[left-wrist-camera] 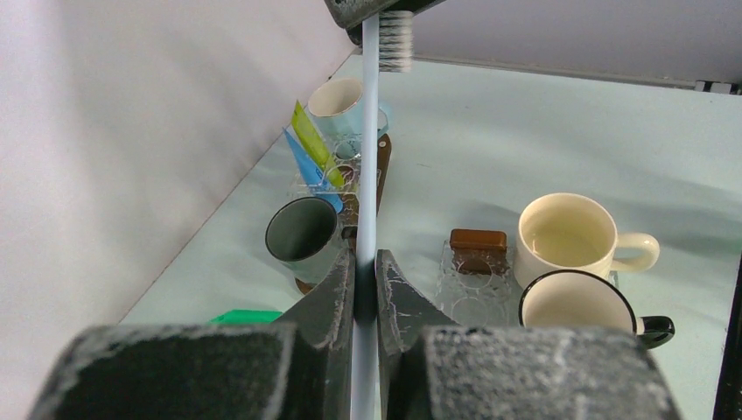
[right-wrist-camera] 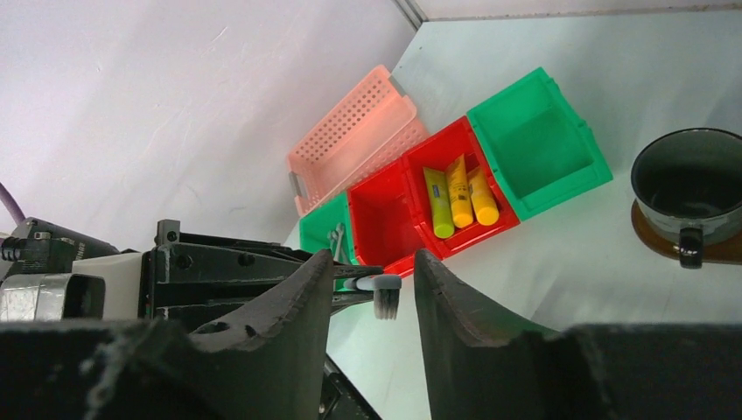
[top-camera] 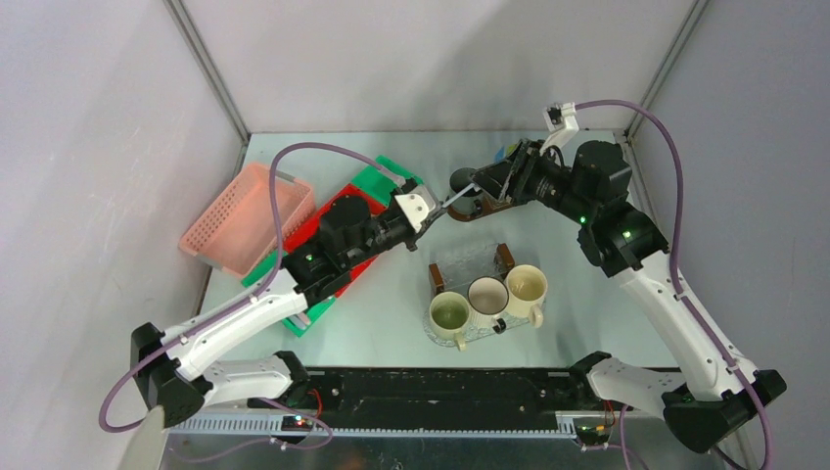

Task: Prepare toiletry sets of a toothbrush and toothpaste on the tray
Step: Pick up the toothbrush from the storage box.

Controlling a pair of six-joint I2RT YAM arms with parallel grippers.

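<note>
Left gripper point(left-wrist-camera: 366, 273) clamped on pale toothbrush point(left-wrist-camera: 370, 131) handle, right gripper point(right-wrist-camera: 374, 262) parted, jaws either side of bristle head

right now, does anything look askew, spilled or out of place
The pink basket sits askew by the left wall, tilted with one edge seemingly propped on the red bin. Nothing looks spilled or damaged. The toothbrush is airborne only because the left pincer grips it, its head between the open fingers of the right pincer.
</note>
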